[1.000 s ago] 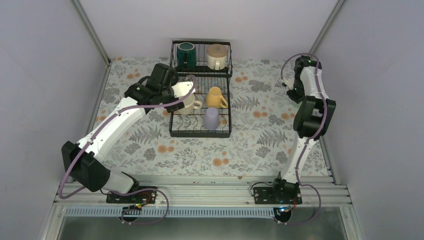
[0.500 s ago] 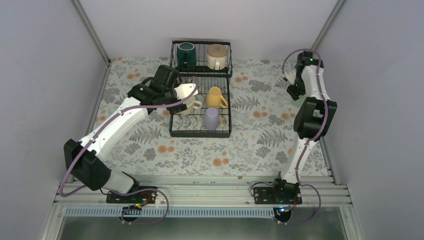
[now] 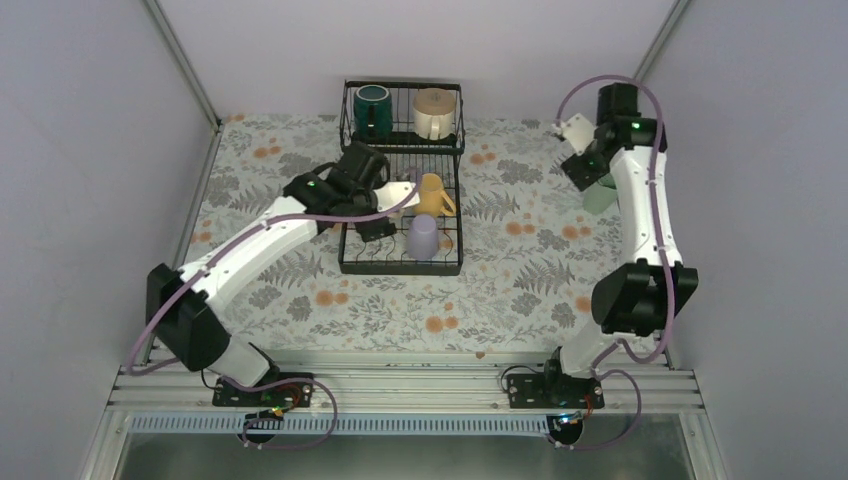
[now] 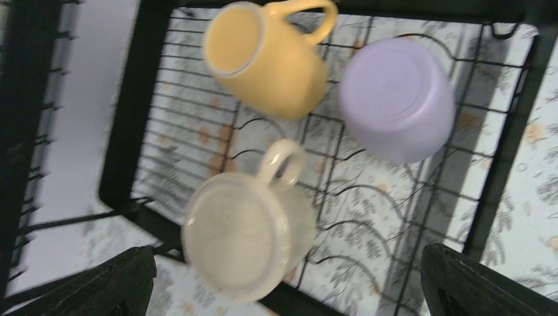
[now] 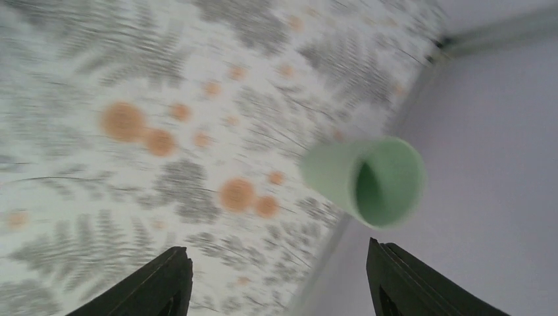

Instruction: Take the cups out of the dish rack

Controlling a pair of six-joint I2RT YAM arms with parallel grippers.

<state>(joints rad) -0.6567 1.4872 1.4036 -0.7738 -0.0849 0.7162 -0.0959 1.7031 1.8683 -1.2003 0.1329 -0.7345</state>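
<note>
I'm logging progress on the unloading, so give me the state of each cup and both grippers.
dark green cup: upside down, raised basket.
tan cup: upside down, raised basket.
yellow mug: upside down, lower tray.
cream mug: lower tray, ungrasped.
lavender tumbler: upside down, lower tray.
mint cup: on the table, free.
left gripper: open.
right gripper: open.

You will find no readable text, label, brand, number or sign on anything in these views, cups and rack included.
</note>
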